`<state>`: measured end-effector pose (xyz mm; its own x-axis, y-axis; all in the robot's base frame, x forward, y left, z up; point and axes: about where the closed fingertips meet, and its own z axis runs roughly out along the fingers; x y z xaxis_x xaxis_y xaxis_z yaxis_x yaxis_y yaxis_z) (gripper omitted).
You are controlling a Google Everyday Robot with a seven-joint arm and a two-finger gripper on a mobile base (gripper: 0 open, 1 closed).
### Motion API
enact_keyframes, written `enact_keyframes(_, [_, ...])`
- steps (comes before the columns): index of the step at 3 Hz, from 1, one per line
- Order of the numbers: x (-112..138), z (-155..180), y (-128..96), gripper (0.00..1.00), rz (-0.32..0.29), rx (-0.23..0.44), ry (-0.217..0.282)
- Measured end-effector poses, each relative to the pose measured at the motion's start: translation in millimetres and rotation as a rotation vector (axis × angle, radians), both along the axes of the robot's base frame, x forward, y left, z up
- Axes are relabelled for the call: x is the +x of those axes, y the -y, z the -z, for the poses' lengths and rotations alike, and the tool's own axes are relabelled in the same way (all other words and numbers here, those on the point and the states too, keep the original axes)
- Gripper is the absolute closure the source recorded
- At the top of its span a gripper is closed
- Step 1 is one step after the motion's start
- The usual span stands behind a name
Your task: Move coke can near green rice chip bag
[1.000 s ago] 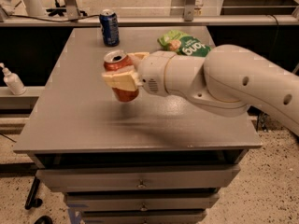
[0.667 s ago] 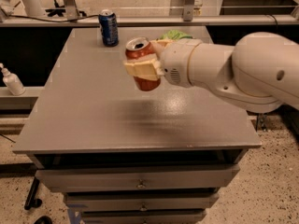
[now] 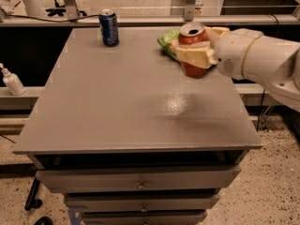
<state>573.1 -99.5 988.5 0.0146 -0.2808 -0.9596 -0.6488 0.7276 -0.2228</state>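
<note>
Gripper [image 3: 196, 42]: clenched on the coke can [image 3: 194, 70]. One cream finger crosses the can's near face. The other shows behind its rim, on the arm side. My arm [image 3: 260, 60] comes in from the right, a thick white forearm ending at the wrist just right of the can.

Coke can: in my grasp, roughly upright, silver top and opening facing up. Its base looks clear of the tabletop [image 3: 126, 93].

Green rice chip bag [image 3: 166, 37]: directly left of the gripper and just behind it, lying flat. Only its crinkled left part shows. The rest is hidden behind the can and my finger. I cannot tell whether the can touches the bag; in this view the two overlap.

Blue soda can [image 3: 109, 27]: well to the left of the gripper, standing upright near the far edge of the tabletop, apart from the bag.

Tabletop: grey and flat, with a pale glare patch below and left of the gripper.

Further out: grey drawers [image 3: 140, 178] sit under the front edge, far below the gripper. A white bottle [image 3: 11, 80] stands off the tabletop on a lower ledge at far left. The floor is speckled.
</note>
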Motion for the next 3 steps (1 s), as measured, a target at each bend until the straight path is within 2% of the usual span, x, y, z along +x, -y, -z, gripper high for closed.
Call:
enact_keyframes(1, [19.8,11.9,41.6,1.00,0.048,0.044,0.033])
enact_keyframes(2, [41.7,24.3,74.8,1.00,0.067,0.068,0.058])
enact_keyframes(3, [50.9,38.5,100.5,1.00,0.089,0.075,0.056])
